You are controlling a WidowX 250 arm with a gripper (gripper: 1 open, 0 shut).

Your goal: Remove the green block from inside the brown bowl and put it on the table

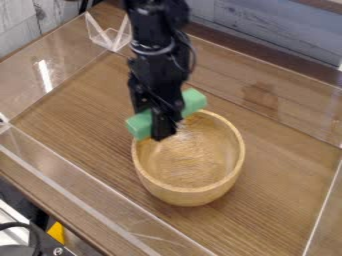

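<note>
My gripper is shut on the green block, which hangs in the air just above the left rim of the brown bowl. The block sticks out on both sides of the fingers, one end at lower left and the other at upper right. The round tan bowl sits on the wood-grain table and its inside shows nothing in it. The dark arm comes down from the top of the view.
Clear acrylic walls border the table on the left, front and right. A small clear stand sits at the back left behind the arm.
</note>
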